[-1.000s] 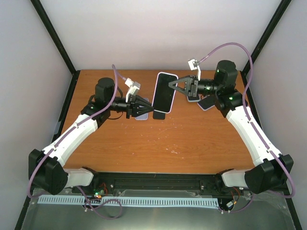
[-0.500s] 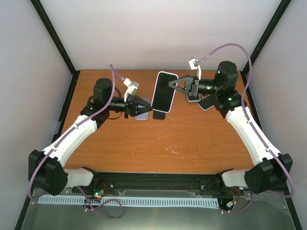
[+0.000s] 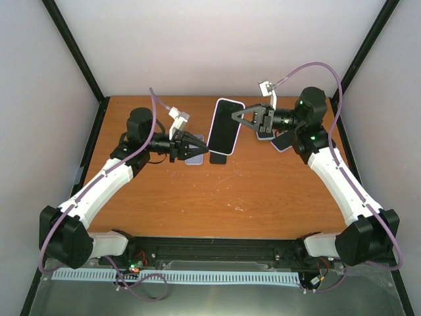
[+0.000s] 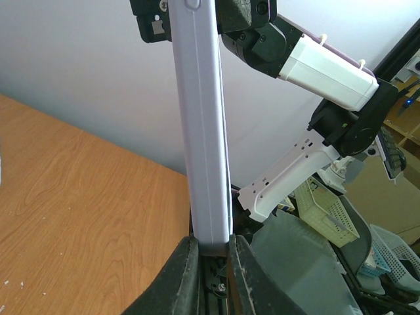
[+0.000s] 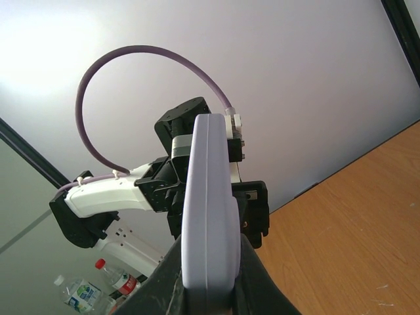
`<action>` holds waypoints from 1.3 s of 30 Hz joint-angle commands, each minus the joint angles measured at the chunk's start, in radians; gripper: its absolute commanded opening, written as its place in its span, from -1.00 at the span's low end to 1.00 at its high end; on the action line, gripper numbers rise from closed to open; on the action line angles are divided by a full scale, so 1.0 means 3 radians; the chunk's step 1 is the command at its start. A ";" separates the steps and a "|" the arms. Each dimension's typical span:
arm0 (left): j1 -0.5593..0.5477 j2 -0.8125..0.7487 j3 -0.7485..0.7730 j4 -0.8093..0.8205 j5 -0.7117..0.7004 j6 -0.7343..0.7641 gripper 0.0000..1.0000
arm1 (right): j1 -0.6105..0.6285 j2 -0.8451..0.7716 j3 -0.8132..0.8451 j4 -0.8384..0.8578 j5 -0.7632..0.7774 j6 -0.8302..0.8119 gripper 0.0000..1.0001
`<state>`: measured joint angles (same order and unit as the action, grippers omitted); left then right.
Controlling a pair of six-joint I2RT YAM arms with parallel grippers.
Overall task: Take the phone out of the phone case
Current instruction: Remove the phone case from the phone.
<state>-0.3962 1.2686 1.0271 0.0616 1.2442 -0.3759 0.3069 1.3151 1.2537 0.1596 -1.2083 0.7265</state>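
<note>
The phone (image 3: pixel 224 125), dark screen up, sits in its lavender phone case (image 3: pixel 215 130) and is held tilted in the air above the back middle of the table. My left gripper (image 3: pixel 204 149) is shut on the case's near left end. My right gripper (image 3: pixel 234 116) is shut on its far right edge. In the left wrist view the case's lavender edge (image 4: pixel 200 125) rises straight up from between my left gripper's (image 4: pixel 213 248) black fingers. In the right wrist view the case's rounded edge (image 5: pixel 210 210) fills my right gripper (image 5: pixel 209 292).
A lavender case or phone (image 3: pixel 193 159) lies flat on the wooden table (image 3: pixel 217 197) under my left gripper. Two more such flat items (image 3: pixel 284 141) lie at the back right under my right wrist. Black frame posts and white walls close in the back corners.
My left gripper's fingers have closed onto the near end of the case. The phone and my right gripper have hardly moved.
</note>
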 commanded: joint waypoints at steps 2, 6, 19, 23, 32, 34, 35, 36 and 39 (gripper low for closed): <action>0.0103 0.0046 -0.0051 0.0020 -0.0054 0.0032 -0.90 | -0.0006 -0.0171 0.0058 0.0399 -0.0308 0.0397 -0.94; 0.0123 0.0055 -0.0066 0.0051 -0.0042 0.0014 -0.91 | -0.0005 -0.0170 0.0056 0.0410 -0.0319 0.0431 -0.95; 0.0184 0.0089 -0.0129 0.0213 0.0118 -0.0068 -0.86 | -0.0008 -0.0160 0.0052 0.0460 -0.0329 0.0497 -0.95; 0.0199 0.0083 -0.0141 0.0224 0.0103 -0.0081 -0.86 | -0.0006 -0.0160 0.0051 0.0472 -0.0324 0.0503 -0.94; 0.0221 0.0076 -0.0167 0.0269 0.0102 -0.0113 -0.81 | -0.0007 -0.0186 0.0019 0.0452 -0.0324 0.0475 -0.95; 0.0221 0.0069 -0.0167 0.0282 0.0120 -0.0127 -0.78 | -0.0005 -0.0191 0.0015 0.0448 -0.0319 0.0468 -0.95; 0.0221 0.0067 -0.0167 0.0285 0.0122 -0.0132 -0.77 | -0.0005 -0.0191 0.0018 0.0442 -0.0323 0.0463 -0.94; 0.0224 0.0065 -0.0167 0.0281 0.0121 -0.0134 -0.76 | -0.0006 -0.0191 0.0014 0.0435 -0.0324 0.0458 -0.94; 0.0226 0.0056 -0.0167 0.0275 0.0122 -0.0133 -0.71 | -0.0006 -0.0191 0.0009 0.0425 -0.0323 0.0448 -0.94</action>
<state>-0.3710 1.2724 1.0012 0.1661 1.3140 -0.4240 0.3080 1.3151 1.2369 0.2214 -1.2186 0.7937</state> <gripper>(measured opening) 0.132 0.122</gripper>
